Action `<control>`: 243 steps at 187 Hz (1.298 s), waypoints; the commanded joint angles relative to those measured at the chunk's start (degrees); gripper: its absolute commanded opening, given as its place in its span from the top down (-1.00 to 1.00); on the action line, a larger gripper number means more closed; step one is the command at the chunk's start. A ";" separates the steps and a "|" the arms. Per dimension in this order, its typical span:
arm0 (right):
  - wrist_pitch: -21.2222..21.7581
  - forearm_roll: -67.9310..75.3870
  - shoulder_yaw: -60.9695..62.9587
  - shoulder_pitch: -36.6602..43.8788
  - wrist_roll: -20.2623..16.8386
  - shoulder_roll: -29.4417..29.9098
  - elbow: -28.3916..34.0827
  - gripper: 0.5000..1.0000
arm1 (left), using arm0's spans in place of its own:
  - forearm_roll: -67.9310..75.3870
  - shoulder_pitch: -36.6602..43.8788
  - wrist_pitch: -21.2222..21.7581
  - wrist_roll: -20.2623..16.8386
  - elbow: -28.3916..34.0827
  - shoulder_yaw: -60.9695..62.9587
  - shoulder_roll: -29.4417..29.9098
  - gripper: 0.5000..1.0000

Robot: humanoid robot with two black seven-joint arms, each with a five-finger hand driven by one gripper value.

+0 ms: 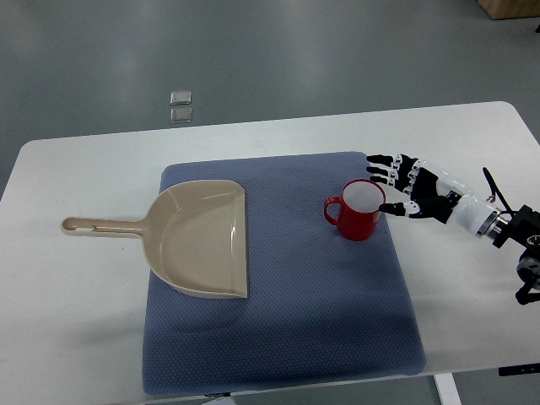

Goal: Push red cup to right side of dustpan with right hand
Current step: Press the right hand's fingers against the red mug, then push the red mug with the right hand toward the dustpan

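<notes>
On the blue mat (pixel 337 312), the right hand (pixel 405 190), fingers spread and empty, touches the red cup (pixel 359 215) right of the dustpan (pixel 202 240); the hand looks about to grasp it.

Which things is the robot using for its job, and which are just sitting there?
For the job:
red cup, upright on the mat
dustpan, left of the cup
right hand, fingers spread beside the cup

Just there:
blue mat
white table
two small clear things on the floor beyond the table
</notes>
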 commanded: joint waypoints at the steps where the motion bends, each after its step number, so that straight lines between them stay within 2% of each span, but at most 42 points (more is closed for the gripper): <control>1: -1.17 -0.03 -1.22 -0.07 -0.01 0.06 -0.24 -0.74 | 0.00 0.06 0.03 0.00 0.00 -0.09 0.00 -1.00; 42: -6.18 -0.03 -3.77 -0.07 -0.01 1.12 -1.21 -0.74 | 0.00 0.06 0.03 0.00 -0.08 0.00 0.00 -1.00; 118: -8.21 -0.03 -4.39 -0.07 -0.01 3.75 -1.21 -0.74 | 0.00 0.06 0.03 0.00 0.00 0.09 0.00 -1.00; 155: -10.49 -0.03 -4.82 0.02 -0.01 5.42 -1.30 -0.74 | 0.00 0.06 0.03 0.00 -0.08 0.09 0.00 -1.00; 243: -11.20 1.20 -4.83 -0.07 -0.01 9.38 -1.82 -0.74 | 0.00 0.06 0.03 0.00 -0.08 0.09 0.00 -1.00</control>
